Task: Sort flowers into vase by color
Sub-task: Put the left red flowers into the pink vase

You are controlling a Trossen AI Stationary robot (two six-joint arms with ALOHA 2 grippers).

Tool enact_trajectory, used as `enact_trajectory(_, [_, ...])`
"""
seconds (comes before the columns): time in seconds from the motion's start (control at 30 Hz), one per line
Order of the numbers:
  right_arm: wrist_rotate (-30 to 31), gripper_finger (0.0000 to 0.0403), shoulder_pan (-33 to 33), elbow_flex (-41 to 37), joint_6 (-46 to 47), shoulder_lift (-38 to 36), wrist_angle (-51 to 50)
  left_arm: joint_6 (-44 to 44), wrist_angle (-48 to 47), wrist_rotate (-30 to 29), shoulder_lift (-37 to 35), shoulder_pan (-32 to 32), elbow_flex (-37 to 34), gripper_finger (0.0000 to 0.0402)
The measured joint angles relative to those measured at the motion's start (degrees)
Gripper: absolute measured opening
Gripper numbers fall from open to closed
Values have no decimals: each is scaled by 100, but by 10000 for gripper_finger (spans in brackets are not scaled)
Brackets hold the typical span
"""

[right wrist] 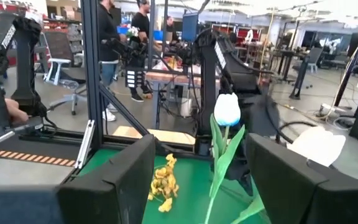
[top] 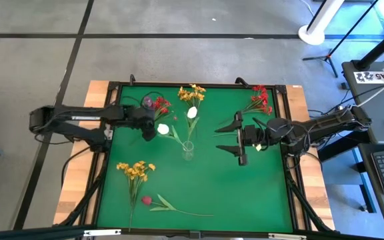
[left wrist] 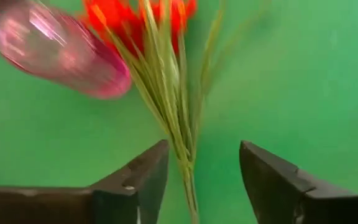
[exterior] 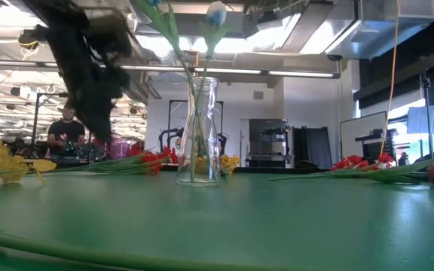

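Left gripper: we see our fingers spread apart, the red cluster stems running between them without touching either.
Red cluster: its blooms lie just beyond our fingertips, on the green mat.
Pink vase: beside the red blooms, ahead of one finger.
Right gripper: we hold its fingers wide apart, gripping nothing.
Vase: ahead of the right fingers, upright, with two white buds in it.
Yellow cluster: on the mat past the right fingers.
People: standing far behind the table.
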Motion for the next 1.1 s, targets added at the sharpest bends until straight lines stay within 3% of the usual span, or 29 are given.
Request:
enact_trajectory(0.13, [-3,250,0,0,62,0,25,125,-92,429,564,338,0,206])
enact_trajectory(0.5, [-3,250,0,0,66,0,-82,122,-56,464,1472,743,30,184])
enact_trajectory(0.67, [-3,250,0,0,116,0,-142,129,-45,585,1646,718,42,135])
enact_trajectory(0.87, [-3,250,0,0,124,0,-157,124,-107,569,1473,608,62,20])
enact_trajectory(1.1, [-3,250,0,0,126,0,-187,124,-702,558,913,341,578,7])
